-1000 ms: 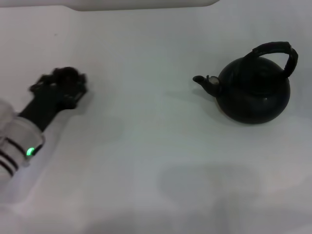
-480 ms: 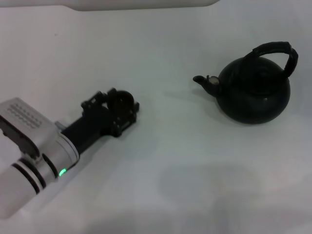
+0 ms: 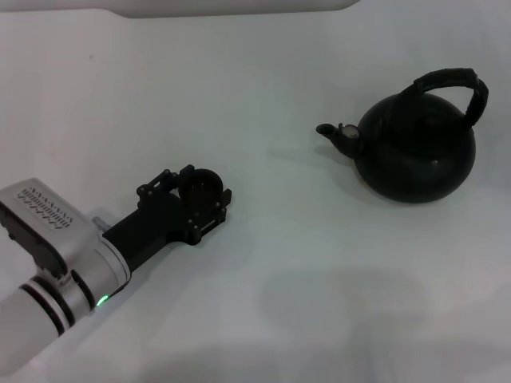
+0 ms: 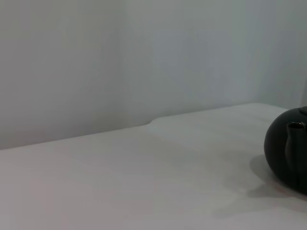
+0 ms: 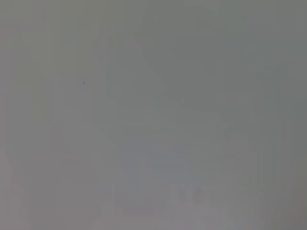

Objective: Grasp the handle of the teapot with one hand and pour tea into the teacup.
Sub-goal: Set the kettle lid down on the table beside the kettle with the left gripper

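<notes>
My left gripper (image 3: pixel 201 191), clamped on the teacup (image 3: pixel 200 186), reached low over the white table (image 3: pixel 319 263), well apart from the teapot (image 3: pixel 415 148).

Matt black cast-iron-looking teapot (image 3: pixel 415 152), ridged handle (image 3: pixel 455 84)

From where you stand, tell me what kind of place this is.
Probably a bare test bench, not a kitchen: a plain white table and blank wall, with only a teapot and the left gripper holding a teacup.
</notes>
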Controlling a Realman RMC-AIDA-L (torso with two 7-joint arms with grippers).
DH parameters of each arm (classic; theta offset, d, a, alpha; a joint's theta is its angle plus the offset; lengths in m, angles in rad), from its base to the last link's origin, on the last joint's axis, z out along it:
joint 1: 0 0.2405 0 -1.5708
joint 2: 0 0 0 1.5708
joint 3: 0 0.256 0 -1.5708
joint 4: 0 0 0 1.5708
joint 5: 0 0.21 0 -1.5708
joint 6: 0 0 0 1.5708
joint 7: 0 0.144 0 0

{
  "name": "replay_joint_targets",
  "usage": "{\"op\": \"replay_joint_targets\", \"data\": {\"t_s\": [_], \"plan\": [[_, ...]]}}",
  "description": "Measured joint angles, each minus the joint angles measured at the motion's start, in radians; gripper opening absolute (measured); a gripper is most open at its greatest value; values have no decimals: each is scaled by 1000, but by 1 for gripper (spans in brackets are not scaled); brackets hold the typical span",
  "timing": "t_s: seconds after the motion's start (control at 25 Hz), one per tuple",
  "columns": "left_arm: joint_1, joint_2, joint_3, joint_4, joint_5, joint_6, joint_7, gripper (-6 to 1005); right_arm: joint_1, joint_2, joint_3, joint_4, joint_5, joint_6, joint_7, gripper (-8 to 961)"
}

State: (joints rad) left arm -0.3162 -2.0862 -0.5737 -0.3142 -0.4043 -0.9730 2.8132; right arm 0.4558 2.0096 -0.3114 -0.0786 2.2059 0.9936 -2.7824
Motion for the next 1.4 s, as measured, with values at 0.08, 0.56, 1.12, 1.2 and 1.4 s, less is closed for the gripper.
{"op": "replay_joint_targets", "data": {"t_s": [0.08, 0.56, 1.12, 1.2, 1.4], "plan": [[1, 0, 0, 1, 1, 0, 0, 702, 0, 0, 0, 0, 0, 0, 0, 741], [-18, -1, -1, -27, 3, 95, 7, 701, -3, 0, 0, 3, 0, 5, 25, 740], [-17, 3, 1, -37, 10, 67, 9, 871, -3, 0, 0, 2, 0, 7, 27, 740], [-17, 3, 2, -38, 10, 59, 10, 873, -3, 0, 0, 1, 0, 7, 27, 740], [-17, 3, -7, -36, 9, 53, 11, 876, -3, 0, 0, 0, 0, 8, 27, 740]]}}
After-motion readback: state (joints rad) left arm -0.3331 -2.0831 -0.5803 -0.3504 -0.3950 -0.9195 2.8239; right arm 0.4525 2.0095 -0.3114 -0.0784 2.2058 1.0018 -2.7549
